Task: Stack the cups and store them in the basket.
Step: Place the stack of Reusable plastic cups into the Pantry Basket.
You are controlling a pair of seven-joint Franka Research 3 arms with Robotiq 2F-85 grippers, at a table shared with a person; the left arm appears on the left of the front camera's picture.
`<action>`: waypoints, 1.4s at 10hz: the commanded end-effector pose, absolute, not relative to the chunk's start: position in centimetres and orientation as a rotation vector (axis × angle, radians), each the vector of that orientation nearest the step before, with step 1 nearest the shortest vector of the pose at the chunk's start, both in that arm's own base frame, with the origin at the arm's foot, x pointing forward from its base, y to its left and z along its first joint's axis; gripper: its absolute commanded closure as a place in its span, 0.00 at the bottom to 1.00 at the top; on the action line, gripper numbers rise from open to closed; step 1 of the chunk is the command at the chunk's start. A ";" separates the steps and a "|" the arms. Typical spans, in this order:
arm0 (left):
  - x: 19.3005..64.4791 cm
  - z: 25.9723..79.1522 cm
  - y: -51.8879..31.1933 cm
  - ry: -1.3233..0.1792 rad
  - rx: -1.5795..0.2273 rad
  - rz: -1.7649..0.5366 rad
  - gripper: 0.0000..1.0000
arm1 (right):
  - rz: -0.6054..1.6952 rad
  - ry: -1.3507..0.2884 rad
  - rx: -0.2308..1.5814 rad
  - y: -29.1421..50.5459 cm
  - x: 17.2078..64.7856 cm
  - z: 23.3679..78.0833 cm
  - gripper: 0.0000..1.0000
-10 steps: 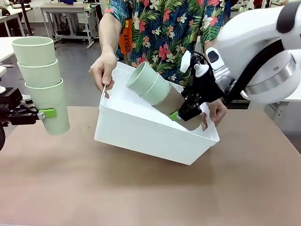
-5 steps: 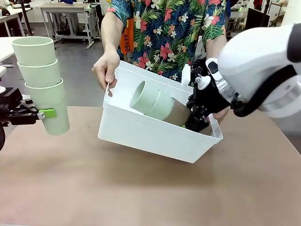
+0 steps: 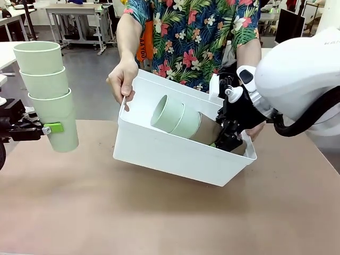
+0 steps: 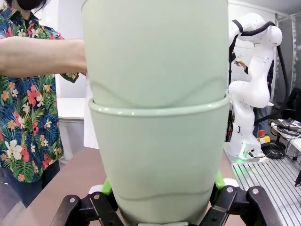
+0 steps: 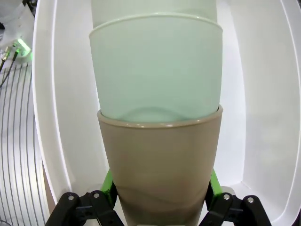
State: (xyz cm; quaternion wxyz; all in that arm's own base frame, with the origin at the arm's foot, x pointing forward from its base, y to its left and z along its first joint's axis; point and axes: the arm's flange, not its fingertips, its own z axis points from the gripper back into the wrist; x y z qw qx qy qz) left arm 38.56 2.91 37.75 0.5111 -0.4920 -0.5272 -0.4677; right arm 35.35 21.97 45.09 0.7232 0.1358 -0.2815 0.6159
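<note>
Deeper now, right claw (image 3: 226, 139) holds stack (image 3: 183, 121) inside basket (image 3: 170, 156).

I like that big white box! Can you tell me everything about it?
The basket is white, smooth plastic with solid walls and a rolled rim. A person's hands hold its two ends, tilting it over the table. Inside lies a stack: two green cups nested in a brown cup, which the right gripper clamps.

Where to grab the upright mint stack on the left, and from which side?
The bottom cup, from the side, squeezing across its wall: the stack stands upright and the upper two cups only nest in it. The left gripper holds it so.
</note>
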 end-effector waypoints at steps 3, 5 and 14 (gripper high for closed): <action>38.3 38.1 3.1 -1.283 -1.192 -1.146 0.14 | 1.350 -0.634 0.297 22.0 35.4 45.1 0.13; 38.3 38.1 3.1 -1.283 -1.192 -1.146 0.14 | 1.357 -0.620 0.319 21.9 35.5 44.9 0.13; 38.3 38.1 3.1 -1.283 -1.192 -1.146 0.14 | 1.368 -0.478 0.288 27.3 39.2 42.3 0.13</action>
